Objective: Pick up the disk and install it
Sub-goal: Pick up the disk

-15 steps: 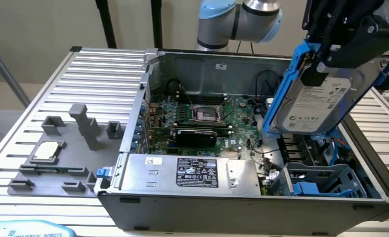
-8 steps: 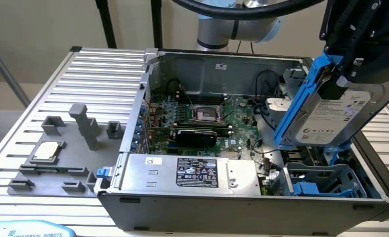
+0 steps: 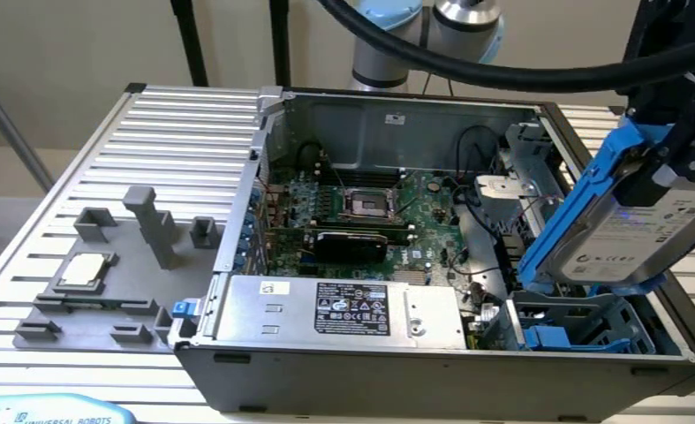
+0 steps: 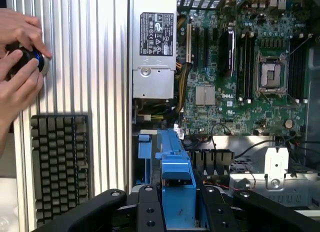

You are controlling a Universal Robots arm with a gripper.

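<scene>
The disk point(image 3: 642, 234), a silver-grey drive with a white label in a bright blue carrier point(image 3: 577, 199), hangs tilted on edge over the right side of the open computer case point(image 3: 441, 367). My gripper point(image 3: 674, 163) is shut on it from above. In the wrist view the carrier's blue edge point(image 4: 175, 162) runs out between my black fingers point(image 4: 150, 209). Below the disk sits the drive bay point(image 3: 571, 334) with blue plastic parts, in the case's near right corner. The disk's lower end is just above the bay.
A grey power supply point(image 3: 336, 309) with a black-and-white sticker lies along the case's front, the motherboard point(image 3: 359, 212) behind it. A grey fixture with a small square chip point(image 3: 82, 269) stands at the exterior view's left. A person's hands point(image 4: 20, 57) work a knob beside a keyboard point(image 4: 60, 167).
</scene>
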